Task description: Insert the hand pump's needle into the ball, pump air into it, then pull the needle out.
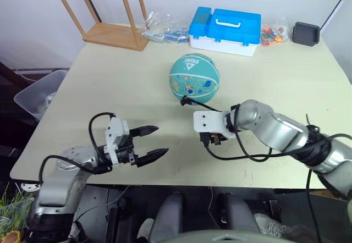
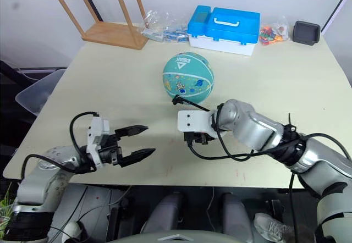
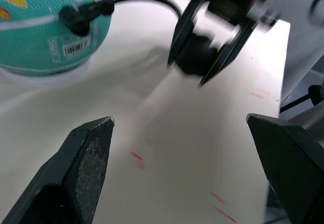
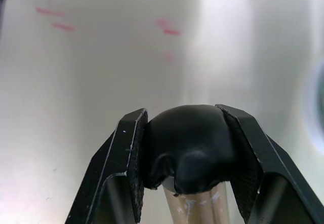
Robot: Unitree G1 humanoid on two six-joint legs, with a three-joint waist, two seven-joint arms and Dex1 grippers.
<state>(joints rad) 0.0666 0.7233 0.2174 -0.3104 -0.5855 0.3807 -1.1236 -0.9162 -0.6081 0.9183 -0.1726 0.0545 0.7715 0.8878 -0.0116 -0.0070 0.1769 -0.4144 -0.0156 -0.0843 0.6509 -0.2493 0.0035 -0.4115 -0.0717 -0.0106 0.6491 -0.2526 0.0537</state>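
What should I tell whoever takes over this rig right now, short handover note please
Left tool: open, holding nothing, hovering over the table's near edge.
Right tool: shut on the hand pump, gripping its black end near the table surface.
The ball sits mid-table. The pump's hose runs to it, and its black tip is against the ball; whether the needle is fully seated can't be told.
Done: pump connected to the ball, by the look of it.
Left: pump air, then pull the needle out.
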